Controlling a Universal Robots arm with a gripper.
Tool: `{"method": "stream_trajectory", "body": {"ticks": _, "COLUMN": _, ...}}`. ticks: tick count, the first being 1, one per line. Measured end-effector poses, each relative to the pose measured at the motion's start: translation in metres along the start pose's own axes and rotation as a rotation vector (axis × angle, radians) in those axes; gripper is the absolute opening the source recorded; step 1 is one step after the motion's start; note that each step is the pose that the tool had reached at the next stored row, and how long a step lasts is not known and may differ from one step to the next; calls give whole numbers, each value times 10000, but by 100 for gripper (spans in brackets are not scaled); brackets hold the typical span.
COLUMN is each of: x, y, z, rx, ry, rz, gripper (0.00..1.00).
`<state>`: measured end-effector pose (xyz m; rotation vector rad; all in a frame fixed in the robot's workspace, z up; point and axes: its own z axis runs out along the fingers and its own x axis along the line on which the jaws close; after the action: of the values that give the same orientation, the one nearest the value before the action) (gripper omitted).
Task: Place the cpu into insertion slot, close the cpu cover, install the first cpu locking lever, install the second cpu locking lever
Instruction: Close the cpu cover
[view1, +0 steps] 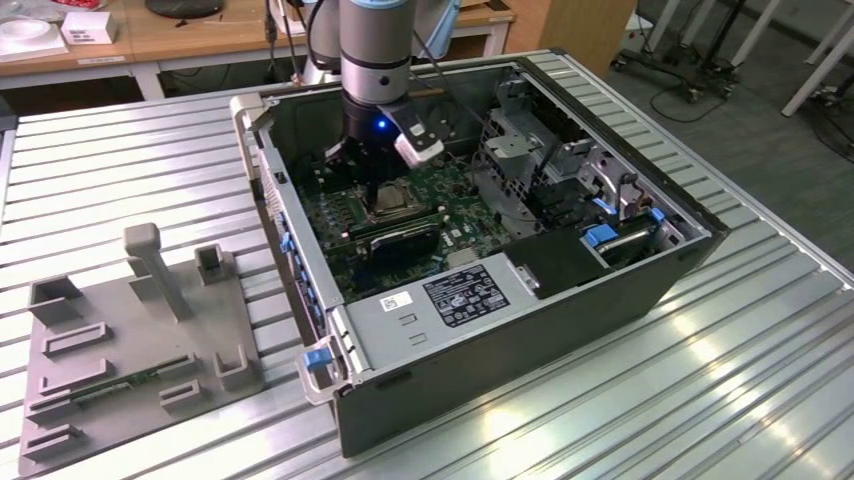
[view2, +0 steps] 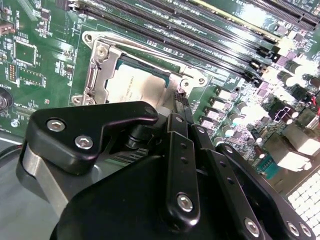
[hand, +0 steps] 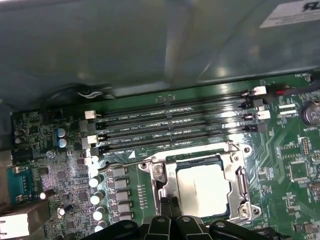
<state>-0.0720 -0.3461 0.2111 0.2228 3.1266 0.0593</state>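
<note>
Exterior view: the gripper (view1: 363, 178) stands inside the open computer case (view1: 534, 335), at the edge of the insertion slot (view1: 390, 202). The case walls limit sideways travel.

Second wrist view: the fingertips (view2: 180, 107) are pressed together and pinch nothing, probably to serve as one narrow pusher at the rim of the cpu cover (view2: 97, 75).

First wrist view: the cpu (hand: 202, 187) lies seated under the cover. The memory slots (hand: 175, 125) run just beside it.

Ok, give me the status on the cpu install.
Done: the cpu is seated, with the cover down over it. In hand: the shut gripper is at the cover's edge. Left: a lever sticks out beside the cover, apparently unlatched; the other I can't make out.
</note>
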Motion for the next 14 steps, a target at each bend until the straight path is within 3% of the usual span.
{"method": "stream_trajectory", "body": {"ticks": 5, "x": 0, "y": 1, "z": 7, "rx": -44, "ry": -8, "rz": -519, "gripper": 11}}
{"method": "stream_trajectory", "body": {"ticks": 14, "x": 6, "y": 37, "z": 9, "rx": -45, "ry": -9, "rz": -539, "gripper": 11}}
